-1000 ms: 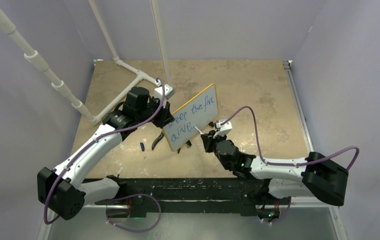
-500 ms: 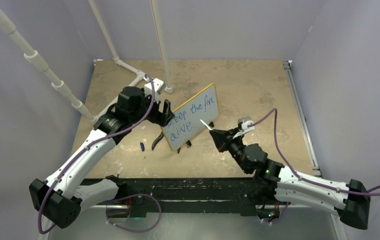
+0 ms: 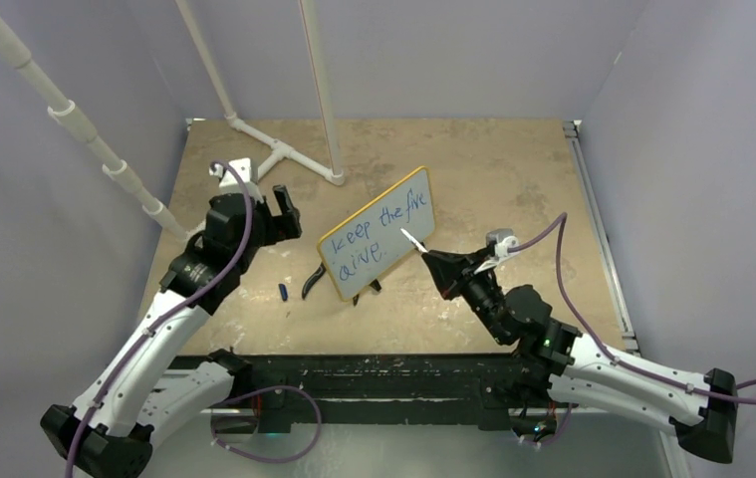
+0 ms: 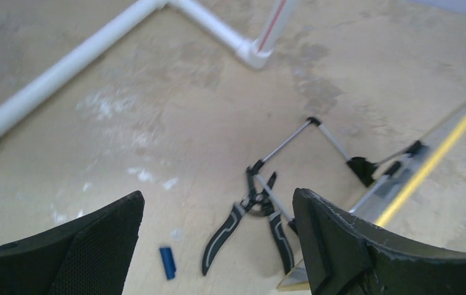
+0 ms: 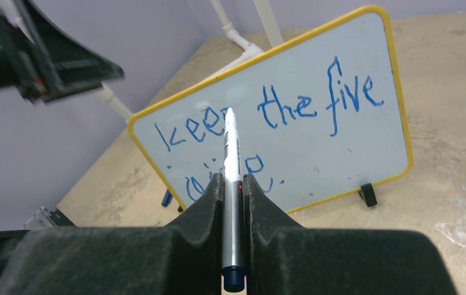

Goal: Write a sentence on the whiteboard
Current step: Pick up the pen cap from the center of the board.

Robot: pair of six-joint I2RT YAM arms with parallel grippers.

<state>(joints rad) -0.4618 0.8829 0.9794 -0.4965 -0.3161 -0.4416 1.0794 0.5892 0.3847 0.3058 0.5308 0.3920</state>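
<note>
The right gripper (image 5: 233, 184) is clamped on a marker (image 5: 231, 153), its two dark pads pressed against the silver barrel. The blue end of the barrel pokes out behind the pads and the white tip points forward. Straight ahead of that tip stands the whiteboard (image 5: 316, 153), propped upright on its small black feet with its face turned toward this gripper. Whether the tip touches the surface cannot be told. The sentence (image 5: 304, 104) runs in blue across the board; its top line reads "keep the five", and a shorter second line below is partly hidden behind the marker. Beyond the board's far end the left gripper (image 3: 284, 214) hangs above the table (image 3: 513, 189) with its fingers spread wide apart and nothing between them, clear of the yellow frame. Below and ahead of those open fingers lie a pair of black-handled pliers (image 4: 242, 227), just beside the board's wire stand (image 4: 316, 132). A small blue cap (image 4: 167, 262) rests a little to their left. Farther ahead of the left gripper, white pipes (image 4: 64, 80) run across the tabletop toward the back wall.
</note>
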